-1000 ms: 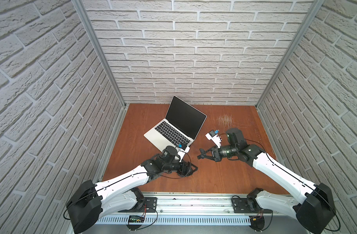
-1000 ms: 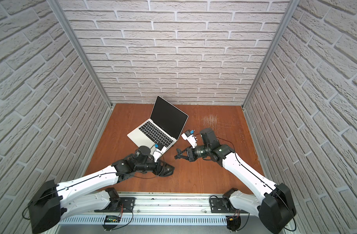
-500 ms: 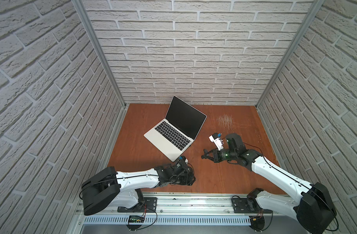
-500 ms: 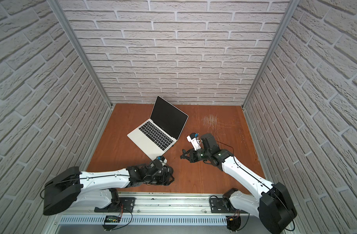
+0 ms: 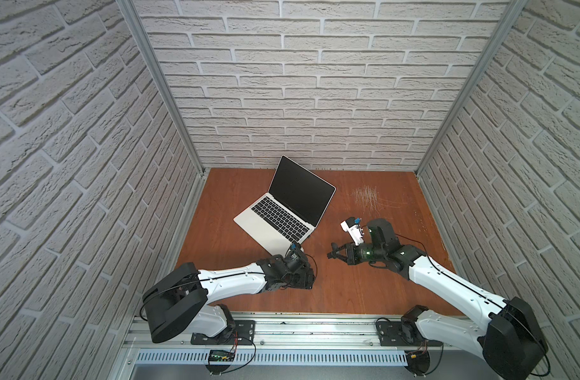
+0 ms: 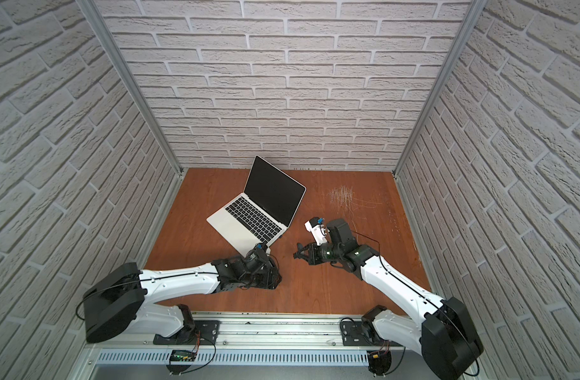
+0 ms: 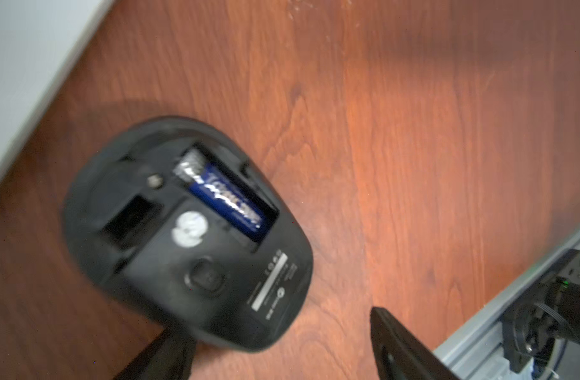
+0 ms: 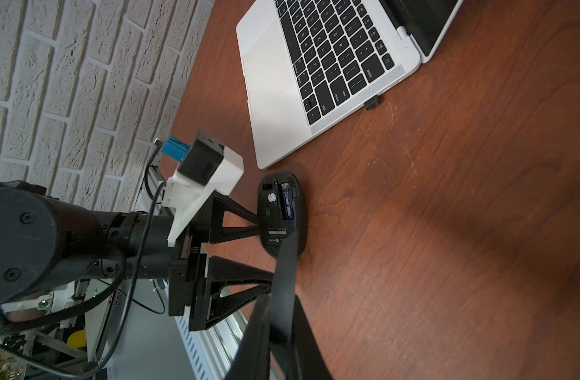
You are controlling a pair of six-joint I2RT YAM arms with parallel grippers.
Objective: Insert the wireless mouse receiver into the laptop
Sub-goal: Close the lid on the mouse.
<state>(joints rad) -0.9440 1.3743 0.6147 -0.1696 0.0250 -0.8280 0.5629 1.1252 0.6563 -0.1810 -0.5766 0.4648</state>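
While the receiver [image 8: 372, 102] juts sideways from the laptop [image 8: 272, 82] edge, the right fingers [image 8: 282, 286], shut on the mouse's dark battery cover, lie nearer it than the wide-open left fingers [image 7: 394, 342].

The laptop [image 8: 269, 72] is matt silver metal, the table [image 8: 446, 230] smooth wood.

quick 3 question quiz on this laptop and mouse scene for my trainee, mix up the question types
1. True or false: the tiny dark rectangular receiver sticks out of the side edge of the slim silver laptop.
2. How does the oval black mouse lie?
A) buttons up on the keyboard
B) underside up on the brown wooden table, blue battery showing
C) on its edge against the brick wall
3. Which one stands open, the left gripper or the right gripper?

Key: 1 true; 2 B; 3 left
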